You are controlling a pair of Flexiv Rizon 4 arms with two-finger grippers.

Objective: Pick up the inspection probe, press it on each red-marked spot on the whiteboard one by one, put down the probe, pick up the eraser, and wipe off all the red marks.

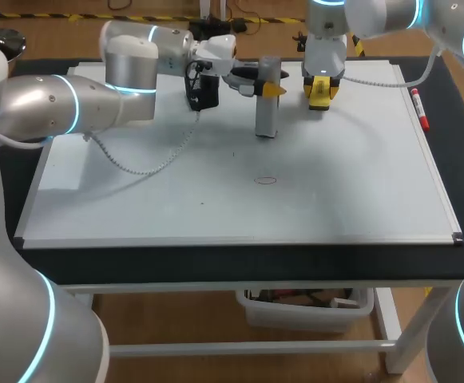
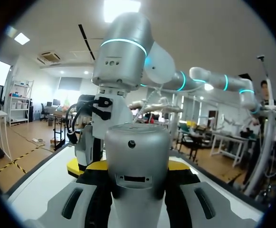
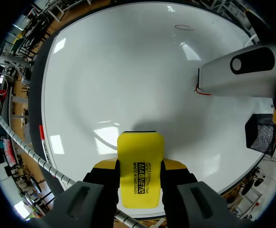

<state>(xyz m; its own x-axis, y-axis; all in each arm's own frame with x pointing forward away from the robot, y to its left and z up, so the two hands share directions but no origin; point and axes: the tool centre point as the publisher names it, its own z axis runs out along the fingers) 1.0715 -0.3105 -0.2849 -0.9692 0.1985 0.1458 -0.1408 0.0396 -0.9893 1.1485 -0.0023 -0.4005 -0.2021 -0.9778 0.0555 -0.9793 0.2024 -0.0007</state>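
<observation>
Your left gripper (image 2: 137,178) is clamped on the grey inspection probe (image 1: 267,112), one yellow-tipped finger on each side of its body. The probe stands upright, long axis vertical, with its lower end down on the whiteboard (image 1: 136,199) near the board's middle. In the right wrist view a small red mark (image 3: 202,91) shows right at the probe's foot.

The other visible mark, a thin red oval (image 1: 266,179), lies almost straight back from the probe toward the board's near edge, with bare board between them. Judged from this, the left arm would have to lift and draw toward you rather than sideways.

Your right gripper (image 3: 138,183) is closed on the yellow eraser (image 3: 138,161), just beside the probe on its right. You cannot tell whether the eraser touches the board.
</observation>
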